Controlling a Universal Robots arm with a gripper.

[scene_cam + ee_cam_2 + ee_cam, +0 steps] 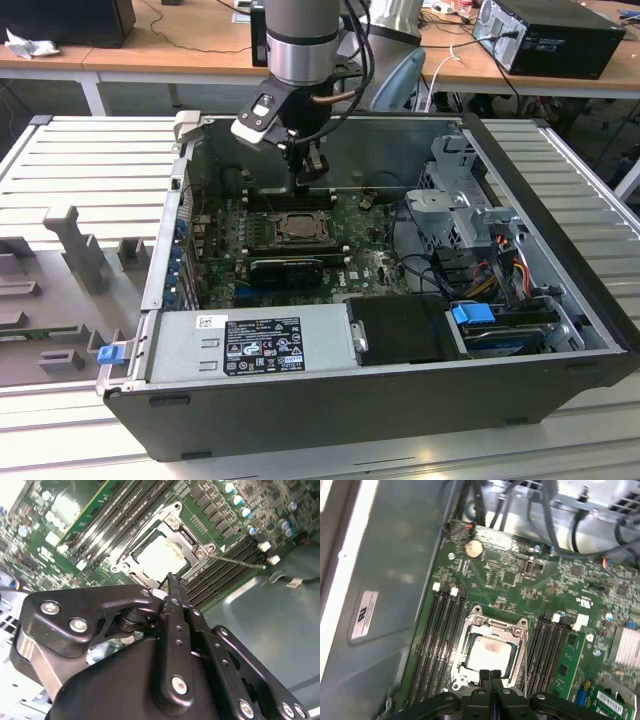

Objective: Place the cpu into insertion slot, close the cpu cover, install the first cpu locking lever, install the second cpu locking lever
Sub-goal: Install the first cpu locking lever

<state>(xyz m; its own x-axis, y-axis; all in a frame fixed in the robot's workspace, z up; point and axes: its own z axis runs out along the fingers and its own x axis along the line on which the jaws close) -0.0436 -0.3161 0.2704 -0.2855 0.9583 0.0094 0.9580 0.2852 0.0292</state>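
The pale cpu (489, 652) lies flat in the insertion slot (276, 224) on the green board. The silvery cpu cover (470, 630) lies down around it, and the chip's face shows through its window in both wrist views. A thin wire lever (240, 562) sticks out sideways from one corner of the socket, over the memory slots. My gripper (490, 674) hangs just above the socket's edge with its black fingers pressed together and nothing between them. In the exterior view the gripper (309, 182) sits over the far side of the socket.
Black memory slots (437, 640) flank the socket on both sides. A coin battery (473, 548) and cables (555, 520) lie beyond it. The power supply (250, 345), a drive cage (465, 215) and the case walls (165, 240) box in the board.
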